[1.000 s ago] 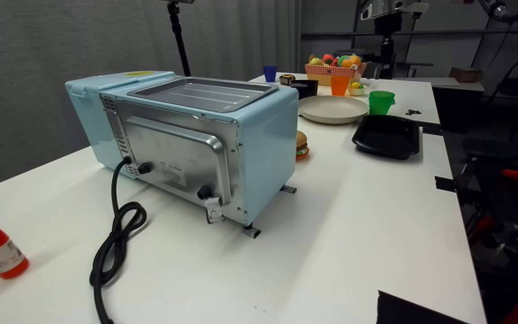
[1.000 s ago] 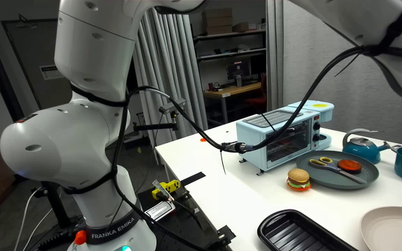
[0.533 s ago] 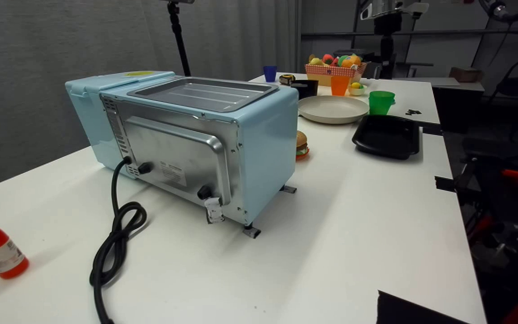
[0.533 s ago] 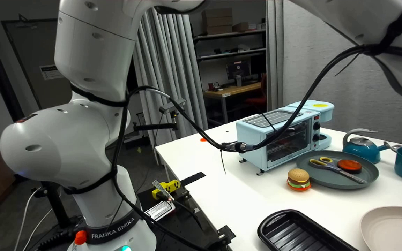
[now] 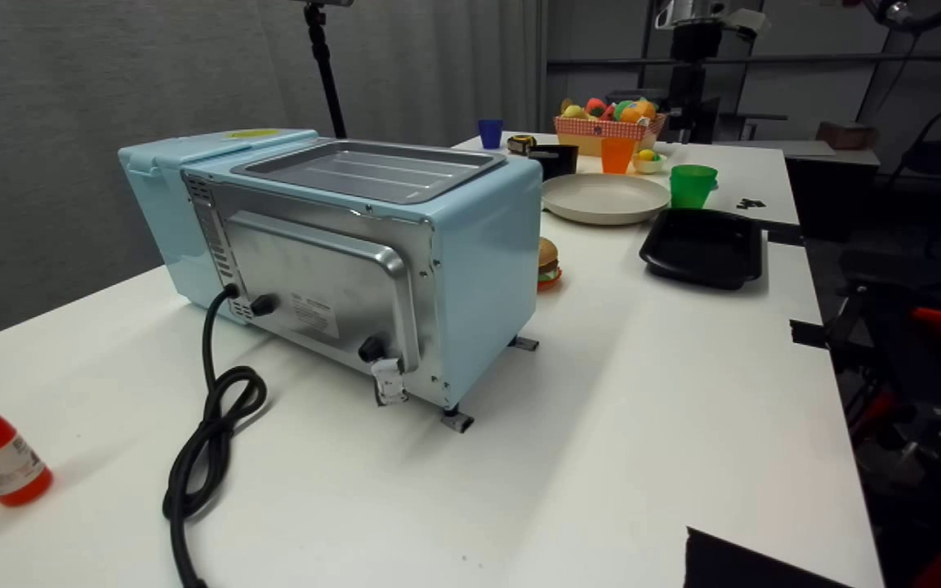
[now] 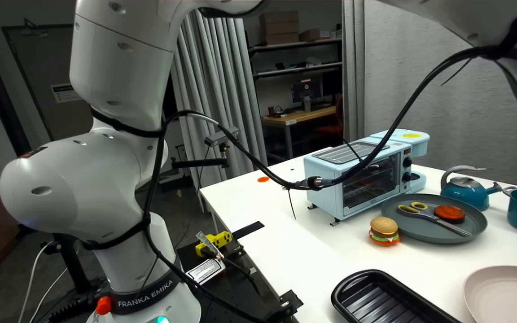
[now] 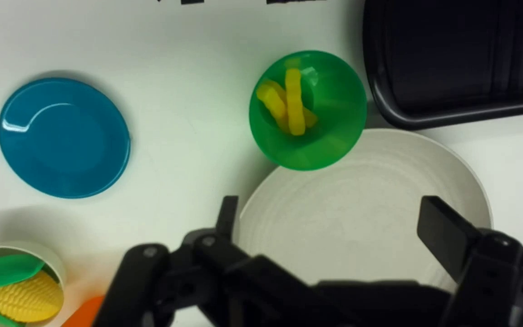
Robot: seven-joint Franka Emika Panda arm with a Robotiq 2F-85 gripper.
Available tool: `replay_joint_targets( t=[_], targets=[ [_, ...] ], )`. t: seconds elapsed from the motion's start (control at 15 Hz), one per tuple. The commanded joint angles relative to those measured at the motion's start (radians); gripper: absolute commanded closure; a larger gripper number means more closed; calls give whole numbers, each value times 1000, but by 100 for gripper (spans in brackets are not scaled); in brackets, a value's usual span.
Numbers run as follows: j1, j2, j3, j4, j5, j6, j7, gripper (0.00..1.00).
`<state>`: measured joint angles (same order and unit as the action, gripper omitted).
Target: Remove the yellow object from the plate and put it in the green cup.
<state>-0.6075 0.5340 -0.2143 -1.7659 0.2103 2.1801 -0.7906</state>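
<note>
Several yellow strips, the yellow object (image 7: 295, 102), lie inside the green cup (image 7: 334, 136), leaning against its inner wall. That cup (image 5: 689, 186) also shows in an exterior view, beside the plate. Nothing rests on the pale plate (image 7: 357, 218), which appears in both exterior views, cut off by the frame edge in one of them (image 6: 510, 291). My gripper (image 7: 329, 200) is open above the plate with its fingers (image 7: 445, 231) spread wide and nothing between them. In the wrist view the cup sits just beyond the fingertips, its rim overlapping the plate's edge.
A black tray (image 7: 407, 120) adjoins the cup and plate. A blue plate (image 7: 64, 138), a small bowl (image 7: 61, 272) with toy corn and an orange cup (image 7: 86, 313) lie on the opposite side. Farther off stand the toaster oven (image 6: 326, 188) and toy burger (image 6: 384, 231).
During the last half second the arm has shifted: its forearm and cable moved up and right in an exterior view, while the hand swung slightly left in an exterior view. Table items have not moved.
</note>
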Motion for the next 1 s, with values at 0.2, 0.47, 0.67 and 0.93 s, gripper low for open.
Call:
replay_joint_targets(
  t=[0.2,0.47,0.67,0.93],
  targets=[
    [-37,-41,43,-59,116,91,-5,0],
    [-29,0,36,-17,87,73,7,0],
    [-29,-1,36,-17,87,74,7,0],
    [-29,-2,36,-17,87,74,7,0]
  ],
)
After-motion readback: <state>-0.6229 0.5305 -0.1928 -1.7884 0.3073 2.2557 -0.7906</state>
